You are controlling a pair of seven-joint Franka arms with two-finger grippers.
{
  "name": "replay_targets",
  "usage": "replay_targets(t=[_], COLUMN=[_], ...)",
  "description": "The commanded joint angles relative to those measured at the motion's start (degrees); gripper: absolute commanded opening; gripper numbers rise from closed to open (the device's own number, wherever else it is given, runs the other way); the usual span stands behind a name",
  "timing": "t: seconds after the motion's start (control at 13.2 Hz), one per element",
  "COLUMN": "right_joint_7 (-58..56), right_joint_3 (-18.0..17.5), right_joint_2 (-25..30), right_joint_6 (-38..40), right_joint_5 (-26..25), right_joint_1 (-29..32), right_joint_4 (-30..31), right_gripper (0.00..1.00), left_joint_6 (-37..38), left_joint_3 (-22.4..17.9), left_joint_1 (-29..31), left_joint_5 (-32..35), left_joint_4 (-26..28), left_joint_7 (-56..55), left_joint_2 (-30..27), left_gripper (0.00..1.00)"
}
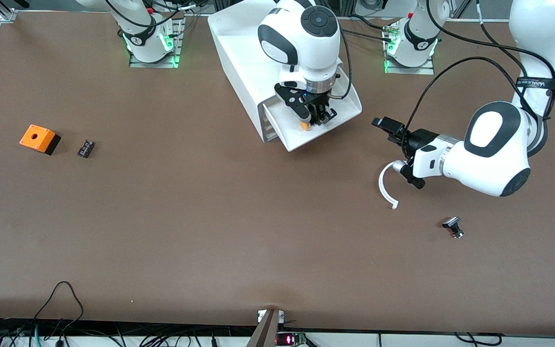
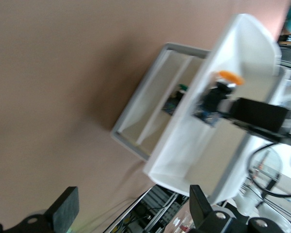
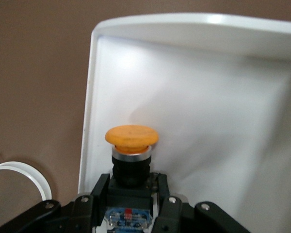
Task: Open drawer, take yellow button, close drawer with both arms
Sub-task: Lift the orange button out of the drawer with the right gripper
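The white cabinet stands between the two arm bases. Its top drawer is pulled open; it also shows in the left wrist view and the right wrist view. My right gripper reaches down into the drawer. It is shut on the black body of the button, whose orange cap points out past the fingertips. The button also shows in the left wrist view. My left gripper is open and empty, high over the table beside the drawer at the left arm's end, facing it.
A white curved strip lies on the table under the left gripper. A small silver-and-black part lies nearer the front camera. An orange square box with a hole and a small black part sit at the right arm's end.
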State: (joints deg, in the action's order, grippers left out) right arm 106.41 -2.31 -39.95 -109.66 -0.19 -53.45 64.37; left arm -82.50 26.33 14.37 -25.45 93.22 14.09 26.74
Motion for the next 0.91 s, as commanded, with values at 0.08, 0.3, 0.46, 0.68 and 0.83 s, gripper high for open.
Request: replay_targets(t=[0.08,0.3,0.46,0.68,0.83], right_joint_7=[-6.9,-15.3,-26.9,-44.0,-52.7], right_joint_3=[-0.2,-0.2,0.3,0.6,0.7], right_joint_2=[-0.4,1.8,4.2,6.5,6.9], right_joint_6=[5.5,9.5,15.5,23.0,24.6], right_joint_5=[4.3,5.4,5.7,5.6,5.6], right_joint_1=[4.6,8.2,10.2,15.4,19.1], right_joint_4=[-6.4,-7.2,-7.1,-6.5,-6.0], right_gripper=[0.00,0.00,0.00,0.00,0.00], left_joint_6=[0.9,0.9,0.8,0.5,-2.6], left_joint_3=[0.3,0.3,0.3,0.2,0.1], left_joint_1=[-1.8,-6.3,-8.7,-10.7,-10.9], left_joint_5=[7.3,14.9,18.2,19.2,19.4], left_joint_4=[-1.5,-4.5,-7.3,-9.6,-9.5], left_joint_7=[-11.6,-22.4,-29.9,-37.2,-41.2], left_joint_2=[-1.9,-2.0,-1.9,-1.8,-1.9], left_gripper=[1.00,1.00,1.00,1.00,1.00])
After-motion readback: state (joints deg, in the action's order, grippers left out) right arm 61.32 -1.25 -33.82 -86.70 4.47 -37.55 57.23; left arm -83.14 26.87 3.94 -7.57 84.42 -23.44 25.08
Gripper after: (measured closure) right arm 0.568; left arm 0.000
